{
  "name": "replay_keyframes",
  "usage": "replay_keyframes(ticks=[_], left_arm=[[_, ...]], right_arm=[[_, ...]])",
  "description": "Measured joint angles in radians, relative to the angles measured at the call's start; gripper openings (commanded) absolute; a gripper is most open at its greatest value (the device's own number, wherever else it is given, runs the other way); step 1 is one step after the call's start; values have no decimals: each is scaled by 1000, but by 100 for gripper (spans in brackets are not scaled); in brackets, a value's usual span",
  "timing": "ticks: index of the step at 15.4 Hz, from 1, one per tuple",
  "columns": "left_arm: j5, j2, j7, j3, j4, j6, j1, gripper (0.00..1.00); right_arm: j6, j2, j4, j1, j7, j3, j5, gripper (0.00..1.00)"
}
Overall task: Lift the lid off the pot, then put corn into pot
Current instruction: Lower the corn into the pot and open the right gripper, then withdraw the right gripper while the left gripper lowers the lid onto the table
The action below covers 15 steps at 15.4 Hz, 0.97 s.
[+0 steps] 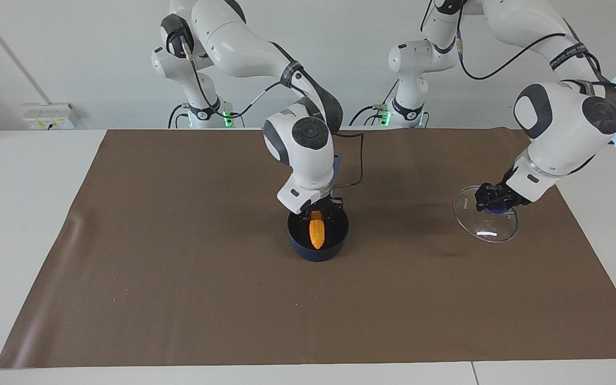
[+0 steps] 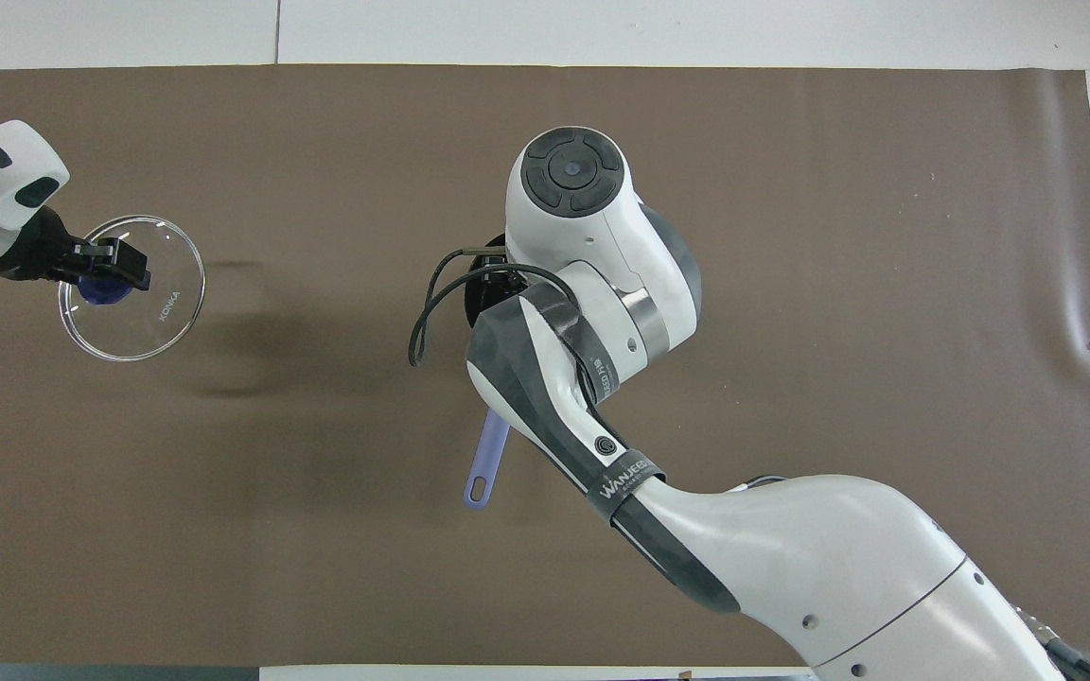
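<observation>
The dark blue pot (image 1: pixel 336 245) stands uncovered in the middle of the brown mat. In the overhead view the right arm hides it, and only its long blue handle (image 2: pixel 488 460) shows, pointing toward the robots. My right gripper (image 1: pixel 317 213) is just over the pot, shut on the upper end of the yellow-orange corn (image 1: pixel 317 231), which hangs upright with its lower end inside the pot. My left gripper (image 1: pixel 496 206) is shut on the blue knob of the clear glass lid (image 1: pixel 489 229) and holds it tilted low over the mat toward the left arm's end of the table. The lid also shows in the overhead view (image 2: pixel 152 303), as does the left gripper (image 2: pixel 106 280).
The brown mat (image 1: pixel 179 278) covers most of the white table (image 1: pixel 14 224). A black cable (image 2: pixel 427 312) loops from the right wrist beside the pot. A wall socket box (image 1: pixel 51 115) sits at the right arm's end, near the robots.
</observation>
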<state>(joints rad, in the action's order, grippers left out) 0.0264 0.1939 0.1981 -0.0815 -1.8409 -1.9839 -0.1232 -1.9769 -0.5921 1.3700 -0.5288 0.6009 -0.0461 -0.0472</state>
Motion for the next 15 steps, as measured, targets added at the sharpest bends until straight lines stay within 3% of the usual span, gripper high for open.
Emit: replay_keyframes(ticks=[1, 4, 7, 10, 15], left_arm=[[0, -3, 12, 0, -35, -40, -5, 0], [0, -7, 44, 0, -115, -126, -13, 0], [0, -7, 78, 1, -165, -176, -25, 0], [0, -7, 108, 1, -195, -201, -41, 0], [0, -7, 112, 1, -220, -225, -43, 0]], right_arm=[[-14, 8, 19, -2, 0, -1, 0, 100], [-21, 17, 42, -2, 0, 5, 6, 100], [36, 45, 29, 19, 0, 22, 93, 100], [172, 149, 12, 124, -67, 29, 120, 100], [440, 367, 10, 365, -376, 30, 119, 100]])
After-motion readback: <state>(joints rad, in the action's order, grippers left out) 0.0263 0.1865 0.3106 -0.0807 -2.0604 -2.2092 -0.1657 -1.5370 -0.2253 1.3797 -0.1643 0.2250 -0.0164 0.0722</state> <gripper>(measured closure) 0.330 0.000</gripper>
